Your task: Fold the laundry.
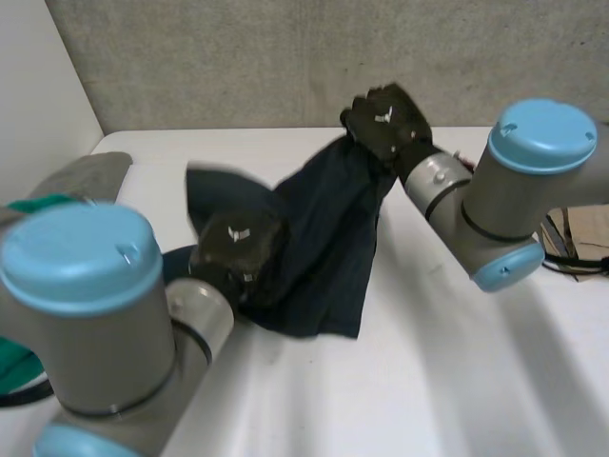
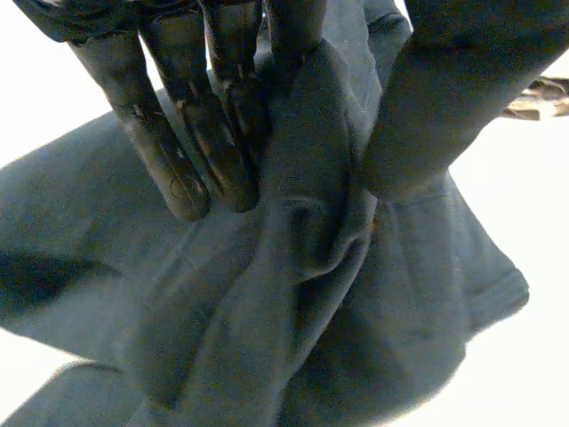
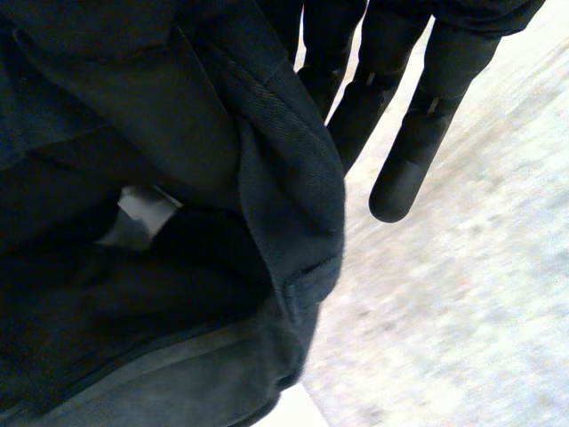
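Observation:
A dark navy garment [image 1: 324, 238] hangs stretched between my two hands above the white table [image 1: 457, 362]. My right hand [image 1: 385, 119] is raised at the back and holds the garment's top edge, so the cloth drapes down from it. My left hand [image 1: 238, 248] grips the garment lower down, on its left side. In the left wrist view a fold of the cloth [image 2: 311, 231] is pinched between the left hand's fingers [image 2: 178, 133] and thumb. By the right hand [image 3: 418, 116], the garment's hem [image 3: 293, 178] and a white label [image 3: 142, 213] lie against the palm.
A grey cloth [image 1: 86, 176] lies at the table's left edge, with something green [image 1: 19, 367] below it. Brown cardboard [image 1: 580, 243] sits off the table's right side. A grey wall [image 1: 285, 57] stands behind the table.

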Motion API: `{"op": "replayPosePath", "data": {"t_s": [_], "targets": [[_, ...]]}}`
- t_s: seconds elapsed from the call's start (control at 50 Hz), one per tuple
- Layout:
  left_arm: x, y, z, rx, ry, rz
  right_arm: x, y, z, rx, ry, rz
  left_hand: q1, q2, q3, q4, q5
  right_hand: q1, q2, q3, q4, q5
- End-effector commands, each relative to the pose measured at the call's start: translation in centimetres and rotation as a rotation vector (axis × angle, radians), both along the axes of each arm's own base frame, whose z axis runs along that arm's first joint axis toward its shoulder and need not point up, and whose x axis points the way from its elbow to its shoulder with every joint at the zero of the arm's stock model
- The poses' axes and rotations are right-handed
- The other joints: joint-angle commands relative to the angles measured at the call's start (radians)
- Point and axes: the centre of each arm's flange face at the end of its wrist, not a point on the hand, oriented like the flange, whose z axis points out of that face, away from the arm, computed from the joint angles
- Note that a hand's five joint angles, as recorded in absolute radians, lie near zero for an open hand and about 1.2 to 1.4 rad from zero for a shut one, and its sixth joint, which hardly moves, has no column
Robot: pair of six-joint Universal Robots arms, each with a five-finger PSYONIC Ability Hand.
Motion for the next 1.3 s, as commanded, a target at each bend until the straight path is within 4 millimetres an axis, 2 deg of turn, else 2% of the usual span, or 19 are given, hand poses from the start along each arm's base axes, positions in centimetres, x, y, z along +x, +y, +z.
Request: {"op": "replayPosePath", "data": {"t_s": [0.02, 0.04, 0.06, 0.1, 0.18, 0.26, 0.34, 0.44, 0.56, 0.68, 0.8, 0.94, 1.06, 1.12, 1.14, 1.16, 1.24, 1.26, 1.3], "targets": [[1.3, 1.3, -1.2, 0.103, -0.023, 0.106, -2.2, 1.5, -3.1, 0.196, 0.082, -0.028, -0.295, -0.294, -0.294, -0.293, -0.295, -0.076, -0.124, -0.134, -0.143, -0.128], [1.9, 1.2, -0.6, 0.101, -0.035, 0.131, -2.9, 1.9, -2.8, 0.223, 0.085, -0.037, -0.409, -0.408, -0.408, -0.407, -0.409, -0.4, -0.448, -0.458, -0.467, -0.452], [2.2, 1.2, 0.1, 0.091, -0.036, 0.145, -3.2, 2.1, -2.4, 0.231, 0.08, -0.045, -0.486, -0.485, -0.484, -0.484, -0.485, -0.546, -0.594, -0.604, -0.613, -0.598], [3.1, 1.0, 1.9, 0.062, -0.04, 0.177, -4.2, 2.3, -0.5, 0.241, 0.034, -0.084, -0.697, -0.696, -0.695, -0.695, -0.696, -0.708, -0.756, -0.766, -0.775, -0.76], [4.7, 0.7, 4.7, -0.008, -0.06, 0.197, -5.9, 2.8, 3.4, 0.245, -0.093, -0.145, -0.804, -0.803, -0.803, -0.802, -0.804, -0.907, -0.955, -0.966, -0.975, -0.959], [5.9, 0.1, 6.7, -0.09, -0.079, 0.188, -7.6, 3.9, 6.3, 0.298, -0.18, -0.203, -0.804, -0.803, -0.803, -0.802, -0.804, -0.955, -1.003, -1.014, -1.023, -1.007], [6.7, -1.3, 7.4, -0.135, -0.083, 0.16, -8.8, 5.1, 7.7, 0.359, -0.172, -0.251, -0.804, -0.803, -0.803, -0.802, -0.804, -0.955, -1.003, -1.014, -1.023, -1.007], [6.9, -3.1, 7.0, -0.135, -0.095, 0.08, -9.4, 6.6, 7.6, 0.469, -0.12, -0.268, -0.804, -0.803, -0.803, -0.802, -0.804, -0.955, -1.003, -1.014, -1.023, -1.007], [6.7, -4.8, 5.5, -0.088, -0.124, -0.025, -9.2, 8.1, 5.6, 0.608, -0.049, -0.254, -0.804, -0.803, -0.803, -0.802, -0.804, -0.955, -1.003, -1.014, -1.023, -1.007], [6.0, -7.1, 3.0, -0.033, -0.153, -0.081, -8.5, 8.0, 1.7, 0.684, 0.005, -0.243, -0.804, -0.803, -0.803, -0.802, -0.804, -0.955, -1.003, -1.014, -1.023, -1.007], [5.4, -9.0, 0.5, 0.033, -0.174, -0.076, -7.0, 7.0, -2.5, 0.618, 0.057, -0.216, -0.751, -0.75, -0.75, -0.749, -0.75, -0.955, -1.003, -1.014, -1.023, -1.007], [4.7, -9.0, -1.4, 0.083, -0.183, -0.088, -5.9, 5.8, -6.0, 0.524, 0.132, -0.243, -0.633, -0.633, -0.632, -0.631, -0.633, -0.85, -0.898, -0.908, -0.917, -0.902], [3.7, -10.2, -3.6, 0.043, -0.191, -0.049, -4.2, 4.6, -9.4, 0.429, 0.16, -0.238, -0.396, -0.395, -0.395, -0.394, -0.396, -0.674, -0.722, -0.732, -0.741, -0.726], [3.2, -11.0, -3.9, 0.004, -0.189, -0.022, -3.6, 4.0, -9.9, 0.392, 0.145, -0.234, -0.05, -0.049, -0.049, -0.048, -0.05, -0.376, -0.423, -0.434, -0.443, -0.427], [3.0, -11.4, -3.6, -0.021, -0.185, -0.007, -3.3, 3.5, -9.7, 0.361, 0.125, -0.239, 0.256, 0.257, 0.257, 0.258, 0.257, 0.132, 0.084, 0.073, 0.064, 0.08], [3.0, -11.6, -3.3, -0.037, -0.181, 0.003, -3.2, 3.3, -9.3, 0.34, 0.114, -0.242, 0.416, 0.417, 0.417, 0.418, 0.416, 0.265, 0.217, 0.207, 0.198, 0.213], [3.2, -12.2, 0.6, -0.141, -0.152, 0.075, -3.2, 2.4, -5.7, 0.242, 0.065, -0.285, 0.417, 0.418, 0.419, 0.419, 0.418, 0.266, 0.219, 0.208, 0.199, 0.215], [3.2, -12.2, 1.7, -0.167, -0.141, 0.087, -3.4, 2.4, -4.2, 0.211, 0.052, -0.294, 0.417, 0.418, 0.419, 0.419, 0.418, 0.266, 0.219, 0.208, 0.199, 0.215], [3.6, -11.6, 5.8, -0.253, -0.102, 0.116, -4.0, 2.8, 0.8, 0.109, 0.017, -0.318, 0.417, 0.418, 0.419, 0.419, 0.418, 0.266, 0.219, 0.208, 0.199, 0.215]]}}
